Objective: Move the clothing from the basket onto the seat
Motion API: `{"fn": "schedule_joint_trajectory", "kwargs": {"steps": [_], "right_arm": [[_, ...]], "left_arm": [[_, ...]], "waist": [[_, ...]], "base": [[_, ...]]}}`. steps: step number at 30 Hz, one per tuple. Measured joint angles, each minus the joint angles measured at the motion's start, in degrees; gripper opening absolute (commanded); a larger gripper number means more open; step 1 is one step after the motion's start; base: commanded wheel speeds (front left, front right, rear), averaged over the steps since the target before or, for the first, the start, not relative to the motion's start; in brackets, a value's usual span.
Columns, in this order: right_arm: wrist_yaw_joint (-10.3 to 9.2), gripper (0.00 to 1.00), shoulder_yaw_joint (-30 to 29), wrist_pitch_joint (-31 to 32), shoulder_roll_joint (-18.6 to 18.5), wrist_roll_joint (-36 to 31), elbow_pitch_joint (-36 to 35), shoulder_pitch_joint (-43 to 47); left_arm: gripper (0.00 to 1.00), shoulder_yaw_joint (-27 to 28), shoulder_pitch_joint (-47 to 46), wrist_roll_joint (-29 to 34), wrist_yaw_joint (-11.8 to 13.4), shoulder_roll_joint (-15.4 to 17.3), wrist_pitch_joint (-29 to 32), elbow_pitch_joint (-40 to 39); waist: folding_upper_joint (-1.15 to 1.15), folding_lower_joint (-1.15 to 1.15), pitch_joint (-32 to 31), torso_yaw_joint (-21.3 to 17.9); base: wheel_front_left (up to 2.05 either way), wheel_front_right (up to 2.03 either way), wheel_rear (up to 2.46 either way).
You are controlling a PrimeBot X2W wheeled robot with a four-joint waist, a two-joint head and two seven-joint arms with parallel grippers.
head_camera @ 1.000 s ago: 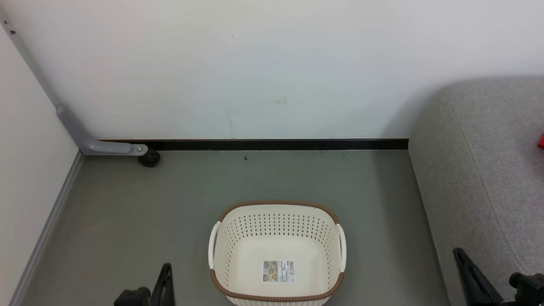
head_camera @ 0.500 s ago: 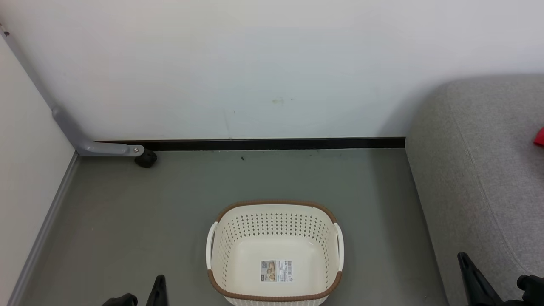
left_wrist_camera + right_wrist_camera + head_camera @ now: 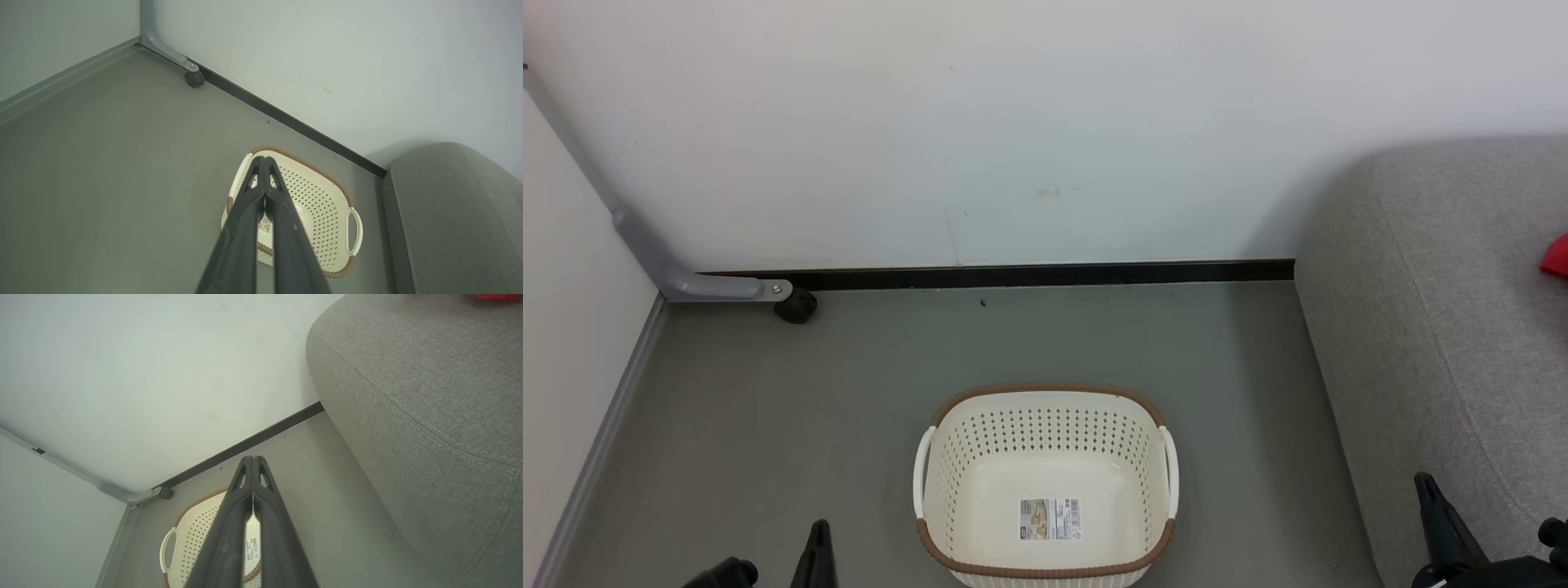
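The cream basket stands on the grey floor at bottom centre, holding nothing but the paper label on its bottom. It also shows as the basket and the basket in the wrist views. The grey seat fills the right side. A small red corner of the clothing lies on it at the frame's right edge, and more of the clothing shows in the right wrist view. My left gripper is shut with nothing in it, left of the basket. My right gripper is shut and bare, beside the seat's front.
A grey metal leg with a black caster sits in the far left corner. A black skirting strip runs along the white wall. Bare floor lies around the basket.
The camera has shifted slightly, so the scene drifts left. My left gripper has sunk lower in the head view, and my right gripper has edged right and down. Both stay shut.
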Motion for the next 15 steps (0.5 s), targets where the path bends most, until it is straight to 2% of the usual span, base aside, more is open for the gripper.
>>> {"fn": "schedule_joint_trajectory", "kwargs": {"steps": [15], "right_arm": [[0.64,0.00,-3.76,3.24,2.37,8.75,0.15,-1.36]], "left_arm": [[0.00,1.93,-0.48,-10.84,-1.49,-0.01,3.20,-2.27]], "waist": [[0.00,0.00,0.24,-0.72]], "base": [[0.00,0.00,0.00]]}}
